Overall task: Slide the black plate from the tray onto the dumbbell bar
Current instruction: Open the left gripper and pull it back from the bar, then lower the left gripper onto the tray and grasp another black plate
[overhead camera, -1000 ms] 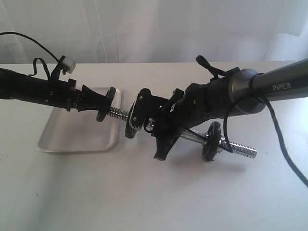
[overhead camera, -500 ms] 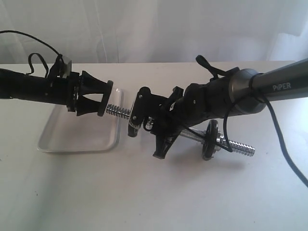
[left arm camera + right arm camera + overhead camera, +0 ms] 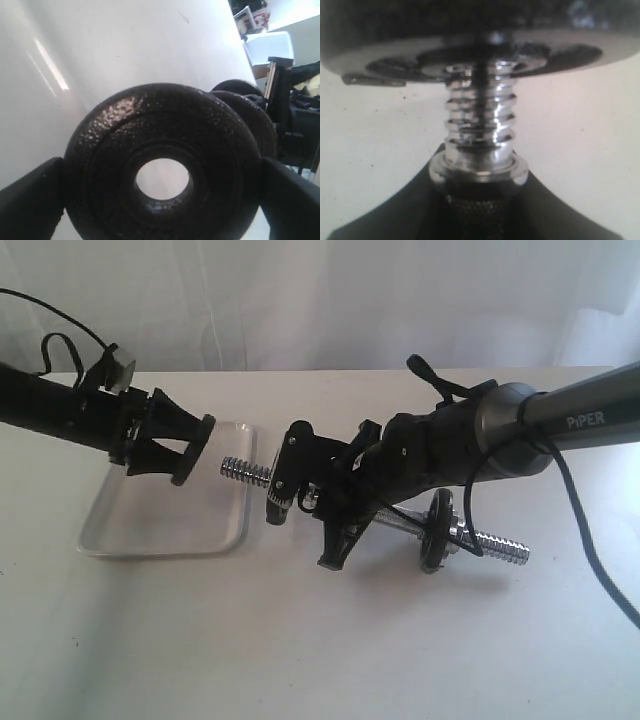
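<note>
The tray (image 3: pixel 130 520) lies flat under and beyond the free threaded tip of the dumbbell bar (image 3: pixel 245 471); the bar's long axis runs from that tip away from the tray, sloping slightly down, and another disc (image 3: pixel 437 532) already sits on its far stretch; the right gripper (image 3: pixel 305 498) is clamped narrowly around the bar just behind the tip.

The left gripper (image 3: pixel 195 451) stands off the tip, jaws spread wide and holding the black plate (image 3: pixel 165 120) by its rim, one finger (image 3: pixel 30 200) on each opposite edge; so the plate is off the tray, in the air, near the bar's tip but apart from it.

We judge the plate heavy for its size, rigid, and pebbled in finish, so it should not slip easily; the rim is the place to grip, since that leaves the centre hole free.

The plate has no long axis; its flat face is turned toward the tip, and the hole's axis looks roughly in line with the bar, though we cannot tell how exactly; through the hole we see only pale surface, no thread.
</note>
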### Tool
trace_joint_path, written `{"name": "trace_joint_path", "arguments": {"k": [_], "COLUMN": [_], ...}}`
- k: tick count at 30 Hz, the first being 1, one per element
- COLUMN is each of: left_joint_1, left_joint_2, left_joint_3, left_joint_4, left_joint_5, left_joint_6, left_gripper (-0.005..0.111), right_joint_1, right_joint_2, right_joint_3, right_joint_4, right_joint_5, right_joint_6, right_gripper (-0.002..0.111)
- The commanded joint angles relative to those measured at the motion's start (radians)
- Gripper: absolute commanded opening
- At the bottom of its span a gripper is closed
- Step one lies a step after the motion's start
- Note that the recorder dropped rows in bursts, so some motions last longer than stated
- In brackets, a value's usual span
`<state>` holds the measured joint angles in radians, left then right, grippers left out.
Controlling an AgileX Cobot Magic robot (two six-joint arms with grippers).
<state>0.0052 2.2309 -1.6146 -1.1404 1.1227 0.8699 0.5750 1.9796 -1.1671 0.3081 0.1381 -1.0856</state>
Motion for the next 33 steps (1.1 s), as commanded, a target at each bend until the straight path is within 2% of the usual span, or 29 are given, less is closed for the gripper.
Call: {"name": "trace_joint_path", "arguments": {"k": [1,6,14,21,22,24,27,29,30,31,33], "left_joint_1": [0.002,-0.034,-0.160,-0.238,-0.240,-0.245,-0.248,-0.248,-0.248,-0.248,-0.252], "left_joint_2": [-0.036,-0.038,-0.038,-0.038,-0.038,-0.038,-0.038,-0.038,-0.038,-0.038,-0.038], "left_joint_3": [-0.026,-0.026,-0.026,-0.026,-0.026,-0.026,-0.026,-0.026,-0.026,-0.026,-0.026], "left_joint_4": [0.133,0.347,0.698,0.932,0.935,0.936,0.963,0.963,0.972,0.977,0.995], "left_joint_5": [0.068,-0.043,-0.249,-0.286,-0.283,-0.283,-0.285,-0.305,-0.312,-0.312,-0.309], "left_joint_6": [-0.042,-0.064,-0.155,-0.167,-0.167,-0.161,-0.161,-0.188,-0.194,-0.194,-0.183], "left_gripper": [0.000,0.000,0.000,0.003,0.007,0.024,0.070,0.094,0.103,0.106,0.104], "right_joint_1": [-0.007,-0.007,-0.007,-0.007,-0.007,-0.007,-0.007,-0.007,-0.007,-0.007,-0.007], "right_joint_2": [-0.060,-0.060,-0.060,-0.060,-0.060,-0.060,-0.060,-0.060,-0.060,-0.060,-0.060], "right_joint_3": [-0.029,-0.029,-0.029,-0.029,-0.029,-0.029,-0.029,-0.029,-0.029,-0.029,-0.029], "right_joint_4": [0.008,0.008,0.008,0.008,0.008,0.008,0.008,0.008,0.008,0.008,0.008], "right_joint_5": [-0.206,-0.204,-0.199,-0.195,-0.195,-0.195,-0.193,-0.190,-0.188,-0.188,-0.185], "right_joint_6": [-0.003,-0.003,-0.003,-0.003,-0.003,-0.003,-0.003,-0.003,-0.003,-0.003,-0.003], "right_gripper": [0.000,0.000,0.000,0.000,0.000,0.000,0.000,0.000,0.000,0.000,0.000]}}
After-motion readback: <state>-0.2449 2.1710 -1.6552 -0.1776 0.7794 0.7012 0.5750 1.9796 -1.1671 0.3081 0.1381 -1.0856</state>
